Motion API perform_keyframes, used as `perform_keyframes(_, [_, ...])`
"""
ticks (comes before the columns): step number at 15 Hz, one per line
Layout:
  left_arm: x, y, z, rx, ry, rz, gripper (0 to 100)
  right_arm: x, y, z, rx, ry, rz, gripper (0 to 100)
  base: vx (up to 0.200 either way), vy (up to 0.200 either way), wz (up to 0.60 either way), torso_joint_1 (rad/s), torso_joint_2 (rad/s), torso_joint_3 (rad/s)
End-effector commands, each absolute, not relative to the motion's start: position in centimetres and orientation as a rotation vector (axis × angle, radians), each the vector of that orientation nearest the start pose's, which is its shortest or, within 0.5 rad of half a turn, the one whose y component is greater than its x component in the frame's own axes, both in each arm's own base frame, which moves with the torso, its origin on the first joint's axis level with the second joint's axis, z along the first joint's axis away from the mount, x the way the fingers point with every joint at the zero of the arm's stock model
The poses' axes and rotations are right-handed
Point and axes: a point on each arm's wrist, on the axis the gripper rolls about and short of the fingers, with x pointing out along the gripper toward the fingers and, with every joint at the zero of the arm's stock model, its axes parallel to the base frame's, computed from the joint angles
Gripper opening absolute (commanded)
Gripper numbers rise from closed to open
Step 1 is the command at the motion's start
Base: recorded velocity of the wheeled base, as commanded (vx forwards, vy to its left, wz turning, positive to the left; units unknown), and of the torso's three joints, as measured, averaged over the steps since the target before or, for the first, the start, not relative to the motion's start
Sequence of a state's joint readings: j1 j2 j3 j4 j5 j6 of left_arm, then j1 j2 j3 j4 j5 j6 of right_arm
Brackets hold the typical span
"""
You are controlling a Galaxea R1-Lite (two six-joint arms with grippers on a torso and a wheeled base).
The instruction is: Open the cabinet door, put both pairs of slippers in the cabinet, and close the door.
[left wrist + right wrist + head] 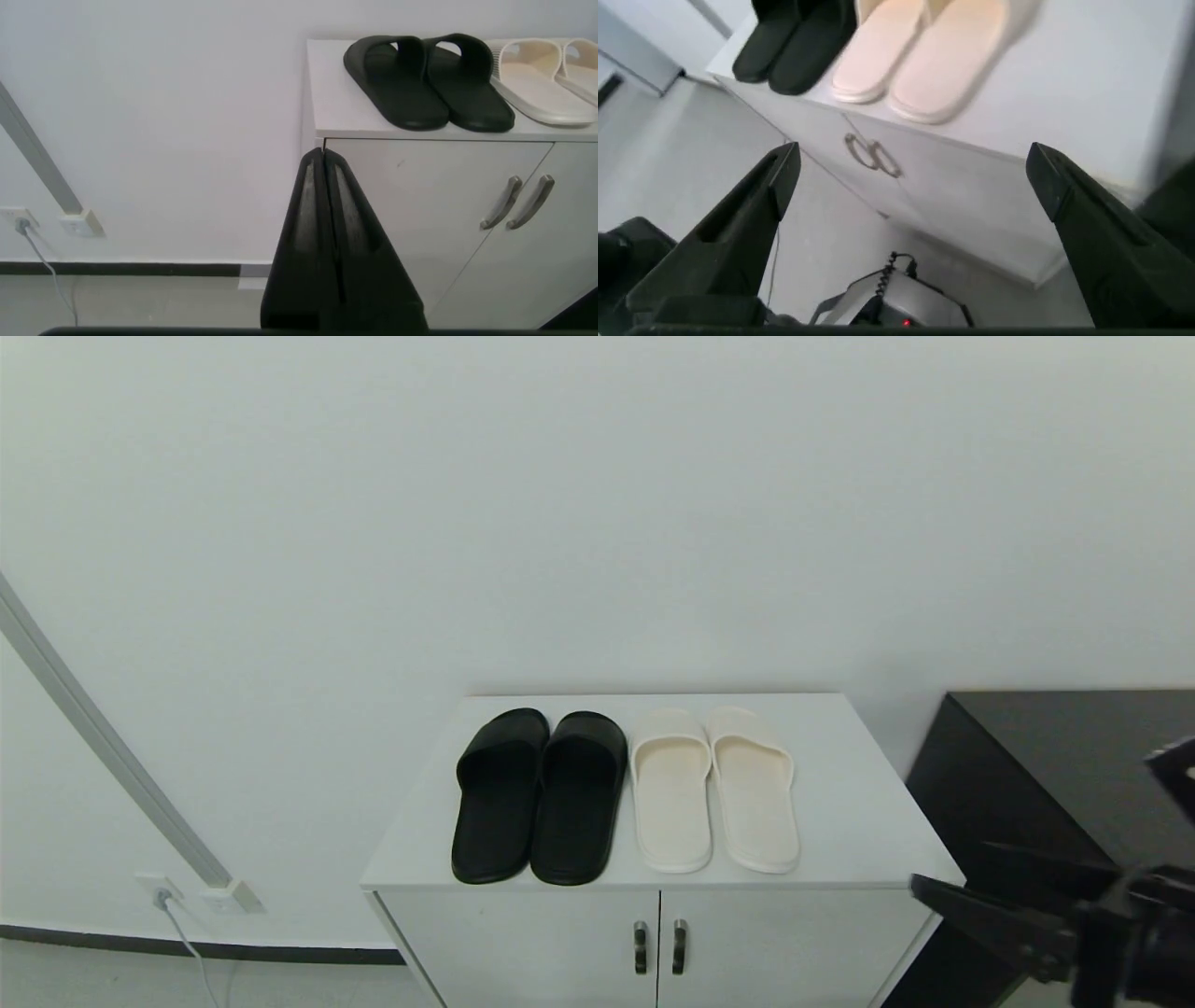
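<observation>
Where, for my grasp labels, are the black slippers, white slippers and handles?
black slippers (495, 812), head view, left slipper's footbed
white slippers (670, 807), head view, left slipper's footbed
handles (640, 947), head view, left handle's bar

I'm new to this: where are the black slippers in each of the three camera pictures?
Head view: black slippers on the cabinet top, left of the white slippers.
Left wrist view: black slippers on the cabinet top, above the door handles.
Right wrist view: near ends showing, beside the white slippers.
Shared landmark: the two door handles.
</observation>
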State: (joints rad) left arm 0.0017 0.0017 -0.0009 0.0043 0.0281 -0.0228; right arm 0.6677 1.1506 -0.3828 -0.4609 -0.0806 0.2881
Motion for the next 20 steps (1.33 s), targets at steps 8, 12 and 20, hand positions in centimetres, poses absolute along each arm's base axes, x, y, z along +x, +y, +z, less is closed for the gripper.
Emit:
perform_keyframes(8, [-2.3, 0.1, 7.5, -0.023, 0.004, 0.028, 0, 24.6, 26.5, 12.8, 0.092, 0.306, 0.216, 100, 0.000, 0.000, 0.00, 0.000, 0.00, 0.000])
perform_keyframes(12, [-2.3, 0.1, 7.5, -0.023, 0.004, 0.028, 0, 28.6, 28.2, 11.3, 0.086, 0.264, 0.072, 100, 0.000, 0.000, 0.00, 0.000, 0.00, 0.000])
perform_keyframes(20, [-2.3, 0.1, 7.5, -0.023, 0.004, 0.028, 0, 33.2, 28.7, 9.8, 0.076, 0.236, 0.017, 100, 0.000, 0.000, 0.00, 0.000, 0.00, 0.000])
